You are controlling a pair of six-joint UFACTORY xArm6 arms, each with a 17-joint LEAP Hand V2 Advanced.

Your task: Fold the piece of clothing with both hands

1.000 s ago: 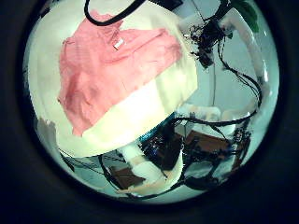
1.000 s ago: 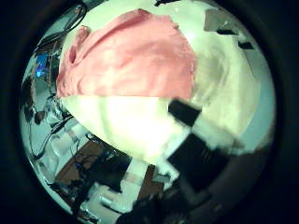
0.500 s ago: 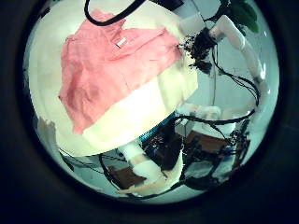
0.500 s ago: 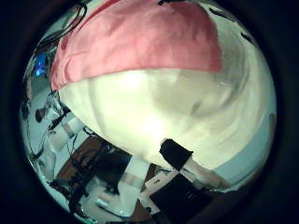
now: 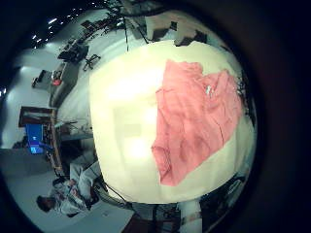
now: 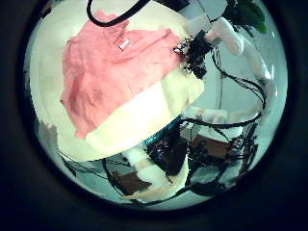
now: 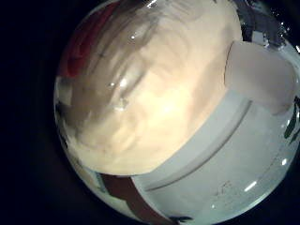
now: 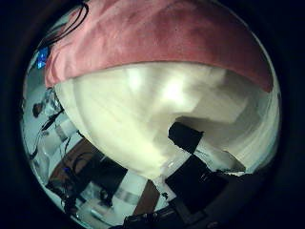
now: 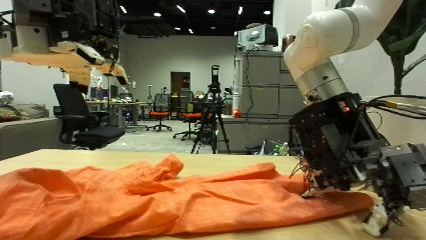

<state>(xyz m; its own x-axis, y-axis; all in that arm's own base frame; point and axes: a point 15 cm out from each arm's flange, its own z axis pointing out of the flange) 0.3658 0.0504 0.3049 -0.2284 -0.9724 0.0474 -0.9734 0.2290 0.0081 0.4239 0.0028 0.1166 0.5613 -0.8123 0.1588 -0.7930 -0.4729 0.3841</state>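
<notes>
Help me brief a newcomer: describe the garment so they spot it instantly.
Start at the pale table. The garment lies spread and rumpled across it, one edge beside the hand. It is the only cloth there, orange against the bare tabletop.

Outside view sits low at bench (image 9: 40,155) level; left palm views look down from high, right ones close; all share the garment (image 9: 147,195).

The garment (image 9: 160,200) is cut off by the outside view's edge. The fingertips (image 9: 380,222) resting at its hem are blurred.
</notes>
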